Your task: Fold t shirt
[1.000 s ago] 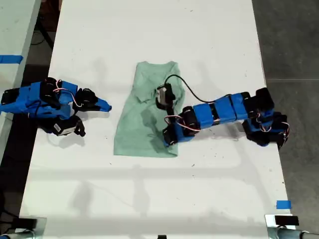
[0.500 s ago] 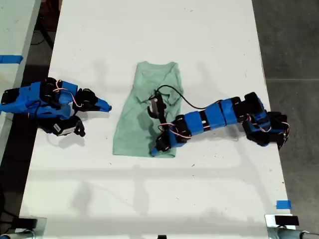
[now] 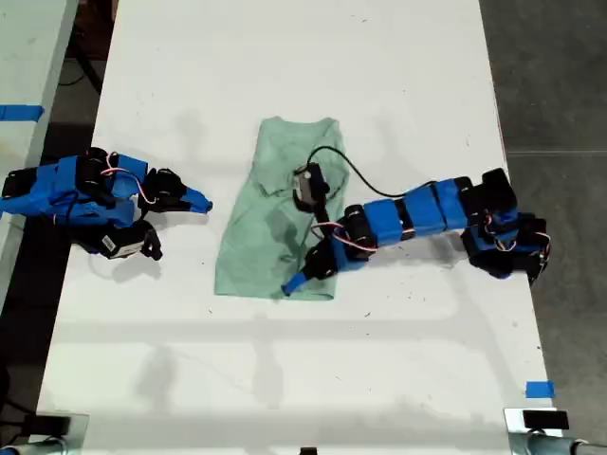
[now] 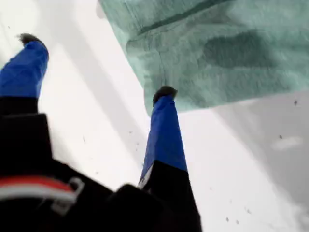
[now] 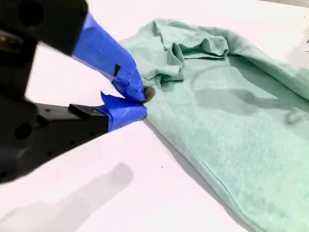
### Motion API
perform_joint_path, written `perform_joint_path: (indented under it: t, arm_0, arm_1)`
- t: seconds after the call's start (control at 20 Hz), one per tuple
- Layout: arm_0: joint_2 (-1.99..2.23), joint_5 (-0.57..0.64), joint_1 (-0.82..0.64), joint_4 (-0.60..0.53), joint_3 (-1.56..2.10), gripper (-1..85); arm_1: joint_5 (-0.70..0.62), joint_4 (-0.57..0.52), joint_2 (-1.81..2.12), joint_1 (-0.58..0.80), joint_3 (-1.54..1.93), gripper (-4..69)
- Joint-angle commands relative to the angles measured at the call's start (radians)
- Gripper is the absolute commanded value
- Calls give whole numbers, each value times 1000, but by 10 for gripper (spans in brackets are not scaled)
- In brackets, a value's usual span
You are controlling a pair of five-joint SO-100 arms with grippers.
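Folding looks to be at the stage of taking hold of the hem: the t shirt lies flat on the white table near its middle, neck end toward the exterior view's top and hem toward its bottom, with some bunched cloth in its upper half, and no end-over-end fold shows yet. The first gripper, on the arm reaching in from the exterior view's right, sits low over the hem near the corner on that same side. In the first wrist view its jaws stand spread wide with nothing between them; one fingertip is at the very edge of the cloth and the other is out over bare table, apart from the shirt. The second gripper hovers low over the table toward the exterior view's left, near the shirt's side edge but not touching it, its jaws pinched together on nothing. The next move probably calls for the first gripper to slide one finger under the hem, pinch it, and carry it up toward the neck; the thin cloth lying flush with the table could slip out of the pinch
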Motion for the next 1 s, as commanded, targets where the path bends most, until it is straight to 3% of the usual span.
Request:
perform_joint_path:
  t: [0.0, 0.05, 0.35, 0.75, 0.95]
  arm_0:
    - [5, 6, 8, -8, 23, 6]
    - [5, 6, 8, -8, 23, 5]
    - [5, 6, 8, -8, 23, 5]
    - [5, 6, 5, -8, 23, 4]
    - [5, 6, 3, -8, 23, 4]
  arm_1:
    - [130, 199, 276, 25, -49, 351]
    - [176, 264, 360, 25, 0, 339]
    - [342, 247, 950, 14, 595, 309]
    - [391, 31, 1545, -20, 1299, 283]
    - [408, -2, 1753, -38, 1491, 274]
